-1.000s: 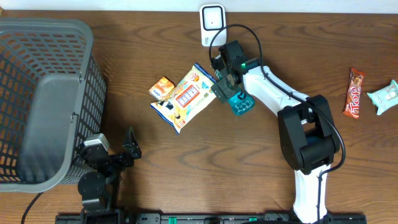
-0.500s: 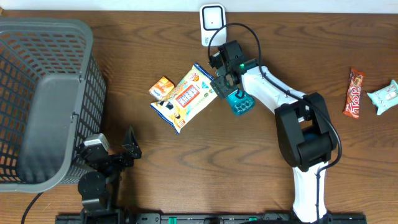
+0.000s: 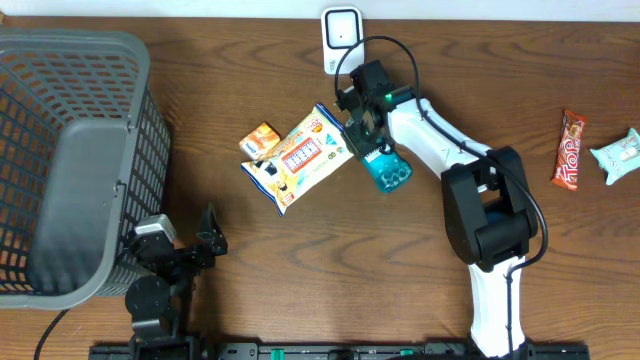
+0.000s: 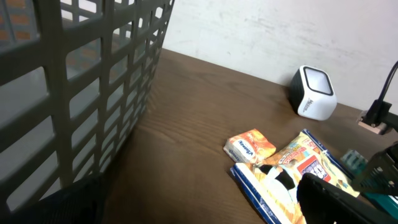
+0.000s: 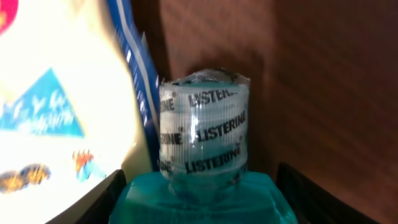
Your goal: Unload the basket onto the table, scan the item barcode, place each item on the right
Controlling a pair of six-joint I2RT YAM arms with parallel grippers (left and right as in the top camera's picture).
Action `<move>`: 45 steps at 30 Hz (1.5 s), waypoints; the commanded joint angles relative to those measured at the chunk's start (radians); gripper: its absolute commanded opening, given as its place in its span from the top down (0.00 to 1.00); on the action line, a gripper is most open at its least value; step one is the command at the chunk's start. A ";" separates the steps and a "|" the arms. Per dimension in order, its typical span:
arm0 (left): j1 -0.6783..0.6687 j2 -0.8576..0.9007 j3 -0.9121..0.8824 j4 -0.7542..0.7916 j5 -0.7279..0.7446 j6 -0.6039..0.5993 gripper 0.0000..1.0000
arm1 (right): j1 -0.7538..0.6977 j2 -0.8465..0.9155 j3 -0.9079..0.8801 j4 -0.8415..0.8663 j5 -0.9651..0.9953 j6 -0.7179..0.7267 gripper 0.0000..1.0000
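Brown wood counter [image 3: 330,280], white wall [image 4: 280,31] along its far edge, and the scanner [image 3: 341,30] stands at the middle of that far edge. The bottle [image 3: 388,170] lies just short of the scanner, toward the counter's middle, its teal body pointing to the near-right and its wrapped cap toward the far edge. A bag [image 3: 300,155] lies right beside it on the left.

We're at the pick-up step, by the look of it. The right claw [image 3: 367,147] sits low over the cap end of the bottle. From the wrist, the capped neck stands dead centre, with a dark finger [image 5: 102,199] on one side of the teal shoulders and its partner on the other. The jaws stand part-way apart around the bottle; whether the pads are pressing on it, I cannot tell.

Nothing is lifted yet; the bottle rests on the wood. Next it needs a firm pinch on those shoulders, then a lift clear of the bag. After that comes a short carry to the scanner's face with the barcode turned toward it. Where that barcode sits is not visible.

Over at the near-left corner, beside the basket [image 3: 150,110], the left claw [image 3: 210,235] waits spread wide and holds nothing.
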 commanded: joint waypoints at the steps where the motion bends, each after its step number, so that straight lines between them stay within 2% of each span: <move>1: -0.002 -0.001 -0.024 -0.010 -0.006 0.002 0.02 | -0.002 -0.010 0.111 -0.090 -0.023 0.018 0.69; 7: -0.002 -0.001 -0.024 -0.010 -0.006 0.002 0.02 | -0.003 -0.097 0.187 -0.153 -0.123 0.018 0.71; 24: -0.002 -0.001 -0.024 -0.010 -0.006 0.002 0.02 | -0.014 -0.205 0.187 -0.159 -0.116 0.002 0.81; 26: -0.002 -0.001 -0.024 -0.009 -0.006 0.002 0.02 | -0.019 -0.205 0.185 -0.136 -0.116 -0.002 0.84; 31: -0.002 -0.001 -0.024 -0.010 -0.006 0.002 0.02 | -0.026 -0.205 0.171 -0.022 -0.116 -0.001 0.84; 34: -0.002 -0.001 -0.024 -0.010 -0.006 0.002 0.02 | -0.026 -0.205 0.164 0.034 -0.121 -0.001 0.90; 40: -0.002 -0.001 -0.024 -0.010 -0.006 0.002 0.02 | -0.040 -0.205 0.124 0.117 -0.135 0.008 0.93; 45: -0.002 -0.001 -0.024 -0.010 -0.006 0.002 0.02 | -0.061 -0.206 0.082 0.166 -0.244 0.008 0.91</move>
